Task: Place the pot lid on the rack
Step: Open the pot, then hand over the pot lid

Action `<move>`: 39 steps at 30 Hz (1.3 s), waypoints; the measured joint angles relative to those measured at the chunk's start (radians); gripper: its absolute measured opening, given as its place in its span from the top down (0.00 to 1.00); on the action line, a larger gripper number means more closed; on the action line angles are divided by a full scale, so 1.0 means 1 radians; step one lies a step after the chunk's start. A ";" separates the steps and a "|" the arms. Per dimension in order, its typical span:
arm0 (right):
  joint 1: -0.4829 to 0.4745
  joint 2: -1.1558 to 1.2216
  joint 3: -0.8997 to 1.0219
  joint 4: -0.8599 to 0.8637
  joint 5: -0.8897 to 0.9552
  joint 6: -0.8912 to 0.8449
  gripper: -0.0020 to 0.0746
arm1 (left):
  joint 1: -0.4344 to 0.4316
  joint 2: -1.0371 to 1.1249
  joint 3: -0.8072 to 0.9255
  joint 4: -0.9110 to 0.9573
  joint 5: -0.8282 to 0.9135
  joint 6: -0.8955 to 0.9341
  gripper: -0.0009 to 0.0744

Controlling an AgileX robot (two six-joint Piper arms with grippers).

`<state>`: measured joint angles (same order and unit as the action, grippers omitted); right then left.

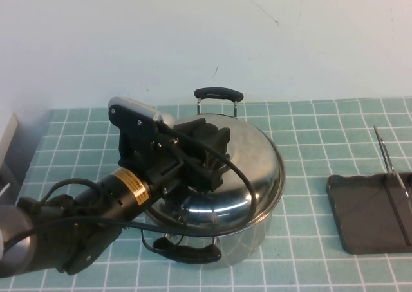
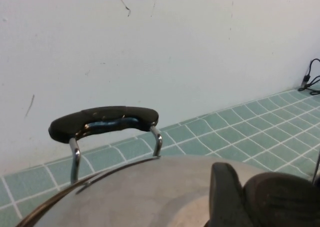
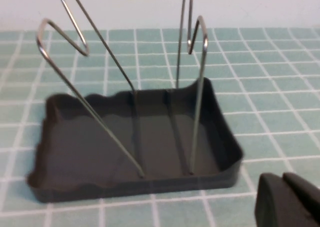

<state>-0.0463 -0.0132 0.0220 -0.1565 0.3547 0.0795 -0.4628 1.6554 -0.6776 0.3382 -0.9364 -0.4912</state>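
The shiny steel pot lid (image 1: 257, 166) lies on the steel pot (image 1: 248, 244), slightly tilted. My left gripper (image 1: 209, 157) is over the lid's centre and covers the knob in the high view. In the left wrist view the left gripper (image 2: 250, 199) has one finger (image 2: 225, 194) pressed against the black knob (image 2: 285, 197) above the lid's dome (image 2: 150, 192). The dark grey rack (image 1: 370, 211) with wire bars (image 1: 386, 157) stands at the right. My right gripper (image 3: 284, 184) is shut and empty, just off a corner of the rack (image 3: 135, 137); it is out of the high view.
The pot has two black handles, one at the back (image 1: 219, 94), also seen in the left wrist view (image 2: 102, 121), and one at the front (image 1: 187, 250). A white wall runs behind the green tiled table (image 1: 322, 125). A grey object (image 1: 6, 144) sits at the far left edge.
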 joint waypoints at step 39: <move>0.087 0.540 -0.448 1.321 0.010 -0.668 0.75 | -0.065 -0.030 -0.312 0.277 -0.194 -0.710 0.56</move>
<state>0.0406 0.5271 -0.4260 1.1645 0.3649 -0.5882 -0.5276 1.6258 -0.9892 0.6147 -1.1308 -1.2014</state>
